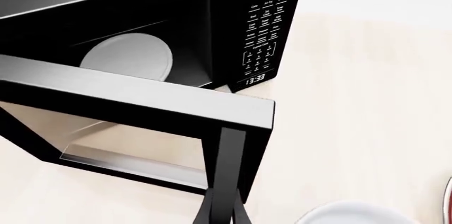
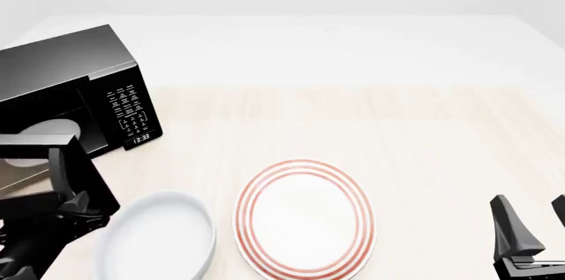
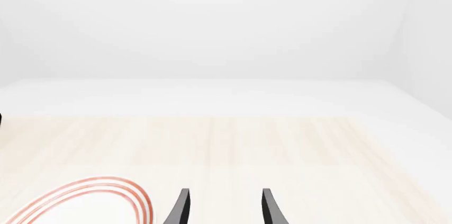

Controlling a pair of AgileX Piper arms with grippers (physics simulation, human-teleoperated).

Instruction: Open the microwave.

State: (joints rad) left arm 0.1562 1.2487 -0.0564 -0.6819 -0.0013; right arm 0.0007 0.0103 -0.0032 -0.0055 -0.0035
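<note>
Microwave point(image 2: 71, 88) at bench point(image 2: 371, 121) far-left; door point(image 1: 134, 102) swung wide. Left gripper point(image 1: 222, 203) clamped on bar handle point(image 1: 227, 160). Right gripper point(image 3: 222, 208) parted, empty. Advice: follow hinge arc, avoid tugging oven.

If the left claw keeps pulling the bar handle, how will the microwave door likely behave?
The door is already swung wide, so it likely pivots stiffly on its hinge rather than flexing. The handle looks glossy, so possibly slippery. The microwave looks bulky, so it probably stays put, though a hard pull might drag it.
</note>
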